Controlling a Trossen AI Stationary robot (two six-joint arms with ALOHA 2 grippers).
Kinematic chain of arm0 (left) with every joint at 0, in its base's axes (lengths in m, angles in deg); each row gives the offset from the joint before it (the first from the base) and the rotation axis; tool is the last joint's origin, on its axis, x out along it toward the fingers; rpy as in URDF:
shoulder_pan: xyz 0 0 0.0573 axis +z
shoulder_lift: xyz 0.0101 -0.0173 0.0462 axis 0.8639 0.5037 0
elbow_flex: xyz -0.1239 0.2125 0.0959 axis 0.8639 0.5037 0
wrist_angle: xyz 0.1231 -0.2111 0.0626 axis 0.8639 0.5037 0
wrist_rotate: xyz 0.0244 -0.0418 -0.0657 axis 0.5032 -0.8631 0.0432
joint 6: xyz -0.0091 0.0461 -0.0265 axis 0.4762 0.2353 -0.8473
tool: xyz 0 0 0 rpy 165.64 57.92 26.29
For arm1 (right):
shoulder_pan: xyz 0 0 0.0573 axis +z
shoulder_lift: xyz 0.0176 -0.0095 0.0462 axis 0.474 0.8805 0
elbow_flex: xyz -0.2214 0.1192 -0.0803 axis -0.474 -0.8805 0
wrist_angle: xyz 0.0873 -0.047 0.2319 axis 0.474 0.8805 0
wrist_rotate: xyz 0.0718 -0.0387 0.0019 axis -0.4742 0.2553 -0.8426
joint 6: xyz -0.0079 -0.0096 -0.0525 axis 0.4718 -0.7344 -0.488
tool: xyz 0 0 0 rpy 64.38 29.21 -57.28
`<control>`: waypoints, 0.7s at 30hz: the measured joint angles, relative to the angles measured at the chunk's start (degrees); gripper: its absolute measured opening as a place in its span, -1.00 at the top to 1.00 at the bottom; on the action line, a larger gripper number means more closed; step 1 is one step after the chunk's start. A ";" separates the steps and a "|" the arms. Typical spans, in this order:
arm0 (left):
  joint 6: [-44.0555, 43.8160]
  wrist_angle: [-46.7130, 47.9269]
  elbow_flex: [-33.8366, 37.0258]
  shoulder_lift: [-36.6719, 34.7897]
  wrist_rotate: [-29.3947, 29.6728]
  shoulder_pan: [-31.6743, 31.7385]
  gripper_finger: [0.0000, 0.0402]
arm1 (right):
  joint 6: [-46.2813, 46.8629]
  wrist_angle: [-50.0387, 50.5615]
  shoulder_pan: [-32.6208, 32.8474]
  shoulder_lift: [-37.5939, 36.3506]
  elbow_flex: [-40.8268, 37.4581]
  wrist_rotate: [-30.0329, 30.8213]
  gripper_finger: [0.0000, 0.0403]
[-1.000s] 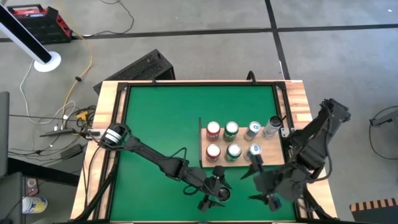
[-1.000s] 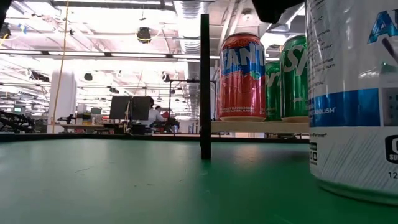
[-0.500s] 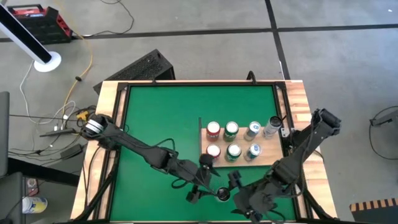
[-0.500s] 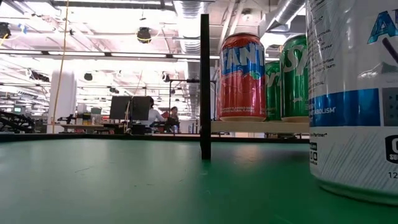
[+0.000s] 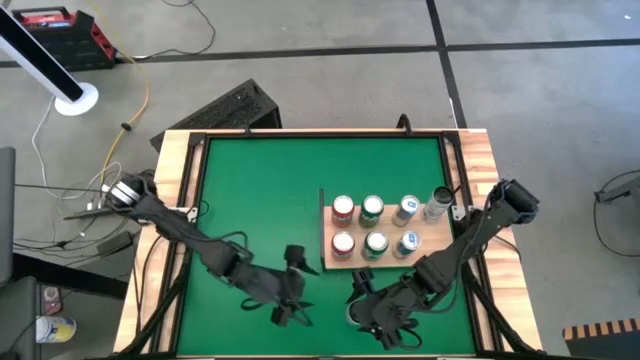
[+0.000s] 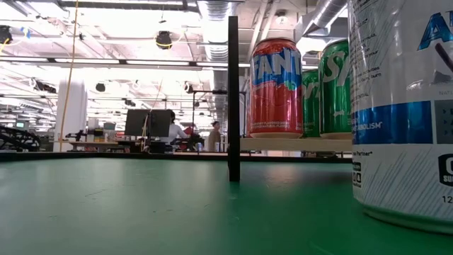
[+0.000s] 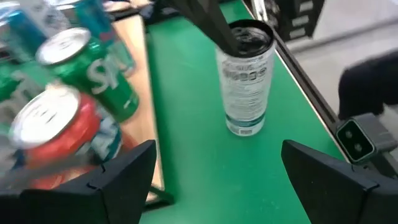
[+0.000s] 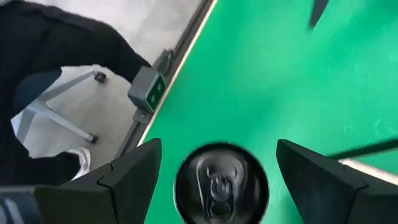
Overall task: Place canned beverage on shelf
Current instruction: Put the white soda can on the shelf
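Observation:
A white-and-blue beverage can [image 7: 245,81] with a dark top [image 8: 221,183] stands upright on the green tabletop near its front edge; it fills the right of the low view [image 6: 403,106]. My right gripper [image 8: 219,144] hovers open over it, one finger on either side of the top, touching nothing. My left gripper [image 7: 217,149] is open and stands apart from the can on the table's left side [image 5: 298,290], pointing at it. The light wooden shelf [image 5: 440,252], with its dark upright post [image 6: 233,99], carries several cans, among them a red one [image 6: 276,85] and a green one [image 6: 333,88].
A white-silver can with a dark top stands at the shelf's far right corner. The table's wooden frame [image 5: 180,200] and front edge run close to the can. Bare green top [image 5: 250,200] lies to the left of the shelf. A person [image 6: 214,134] stands far off in the room.
My left gripper has drawn back from the can toward the table's left edge, rising a little and staying open. My right gripper has swung in from the table's right side toward the can and sunk over it, open. The can has stayed upright in place.

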 joint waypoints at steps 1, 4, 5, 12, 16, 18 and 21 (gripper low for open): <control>-0.57 -2.58 2.96 -1.76 0.89 -0.41 -0.65 | 0.63 0.73 -0.09 0.03 0.00 -0.17 -0.69; -2.09 -13.78 11.81 -6.39 1.07 -0.62 -0.65 | 2.42 1.79 -0.12 0.01 0.02 -0.25 -0.69; -2.68 -17.61 14.62 -7.77 0.66 -0.62 -0.65 | 2.67 2.32 -0.08 0.01 0.02 -0.22 -0.69; -3.50 -35.16 25.75 -12.77 -1.95 -0.37 -0.65 | 5.42 3.19 0.78 0.46 0.02 -0.16 -0.69; -2.79 -36.45 26.16 -13.28 -2.27 -0.35 -0.65 | 5.46 3.42 0.80 0.75 0.04 1.57 -0.69; -2.68 -36.30 26.16 -13.28 -2.28 -0.35 -0.65 | 5.44 3.39 0.78 0.77 0.04 1.57 -0.69; -2.64 -36.39 26.18 -13.28 -2.28 -0.35 -0.65 | 5.47 3.55 0.77 0.77 0.04 1.96 -0.69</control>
